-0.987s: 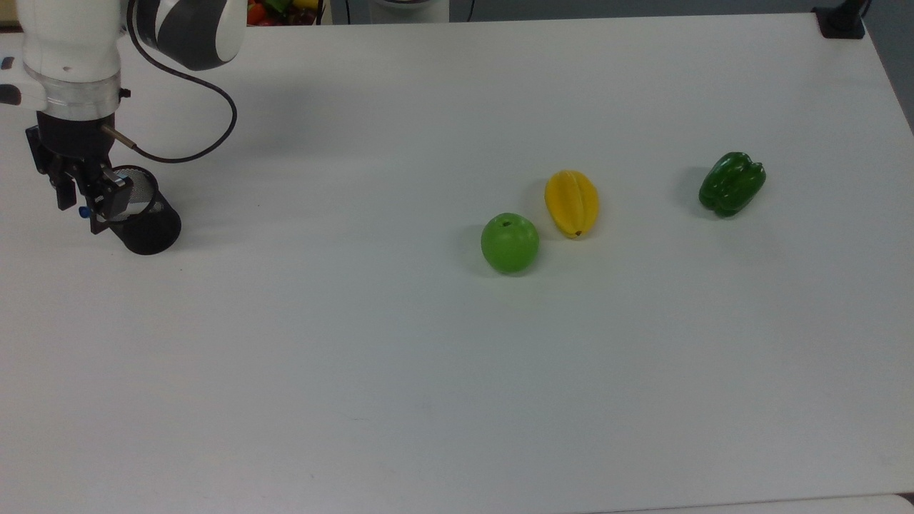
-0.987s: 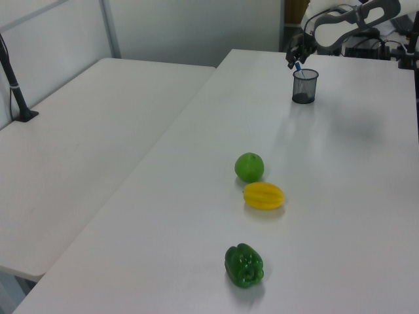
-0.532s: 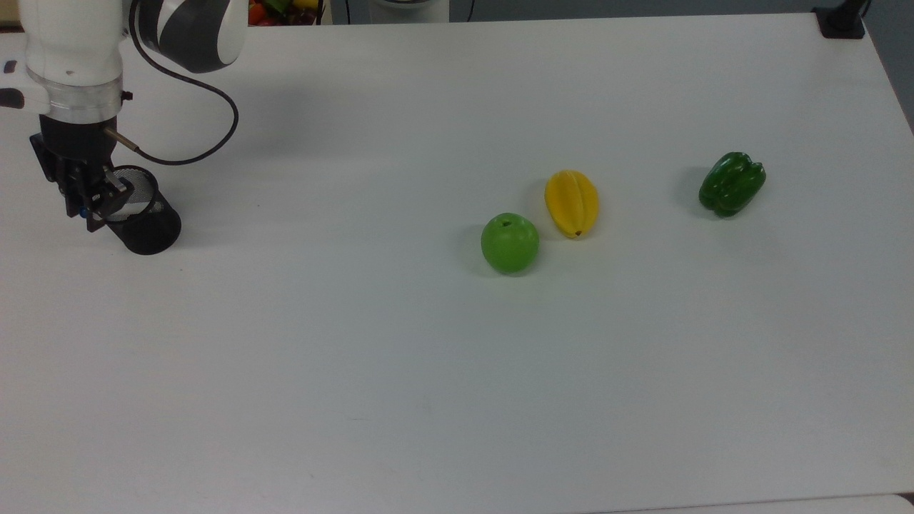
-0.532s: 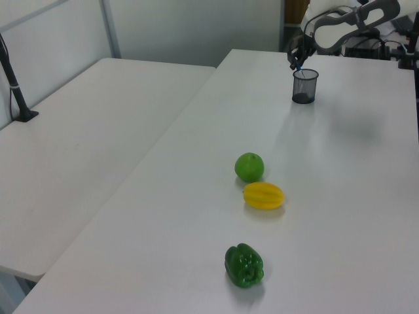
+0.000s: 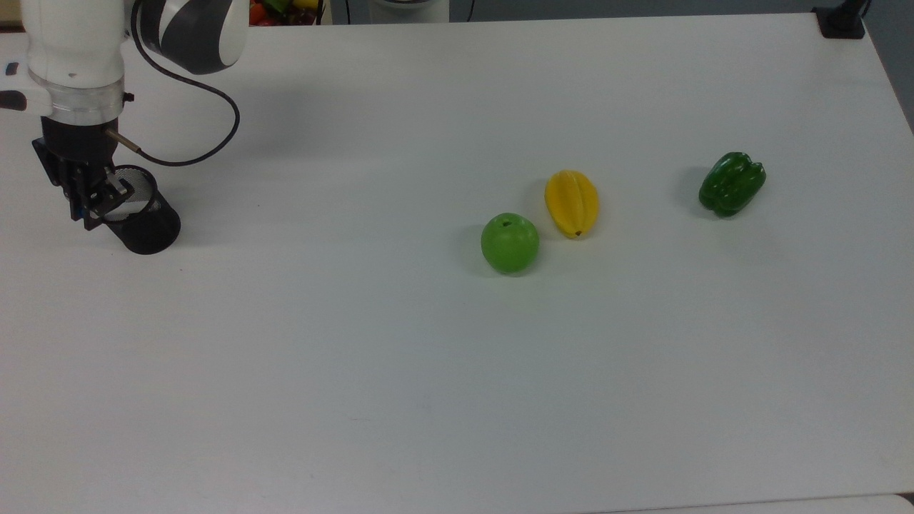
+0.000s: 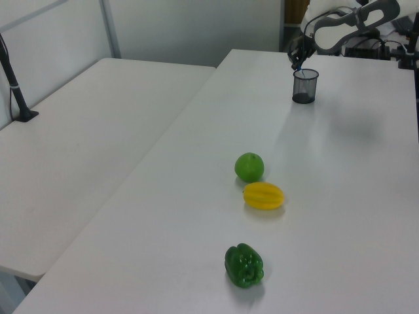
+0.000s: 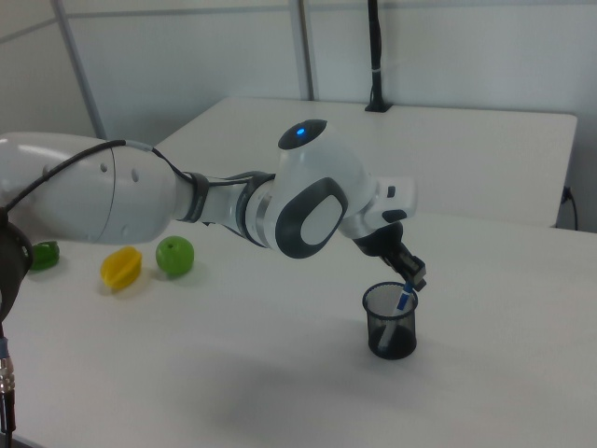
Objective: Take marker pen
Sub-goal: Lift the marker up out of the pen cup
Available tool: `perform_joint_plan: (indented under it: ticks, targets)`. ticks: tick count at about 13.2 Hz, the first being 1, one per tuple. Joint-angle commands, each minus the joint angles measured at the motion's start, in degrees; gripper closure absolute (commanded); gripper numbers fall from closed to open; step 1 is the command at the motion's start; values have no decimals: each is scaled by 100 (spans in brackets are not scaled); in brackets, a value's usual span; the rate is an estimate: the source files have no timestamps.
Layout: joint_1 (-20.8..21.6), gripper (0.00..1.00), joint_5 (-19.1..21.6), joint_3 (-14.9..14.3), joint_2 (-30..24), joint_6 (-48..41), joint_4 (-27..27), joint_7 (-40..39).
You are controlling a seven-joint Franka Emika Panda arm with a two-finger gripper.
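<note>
Hanging at the rim of the black mesh cup [image 7: 391, 322], the claw [image 7: 413, 277] was seen right over the marker pen [image 7: 404, 299], though whether it was open or already clamped on the pen could not be told. The pen, standing slanted inside the cup with its blue top at the claw, would best be held near that top and drawn straight upward, so that the light cup was not dragged or tipped.
</note>
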Motion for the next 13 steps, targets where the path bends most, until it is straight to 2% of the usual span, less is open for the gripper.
perform_joint_plan:
  ticks: [1, 4, 6, 11, 13]
  targets:
    - [14, 100, -160, -7, -189, 103, -152, 146]
    - [23, 100, -143, 1, -531, 59, -205, 155]
    - [67, 100, -108, 10, -961, 7, -284, 155]
    - [163, 100, -11, 72, -1595, -714, -266, 137]
    - [365, 100, 330, 80, -1920, -1204, -223, 120]
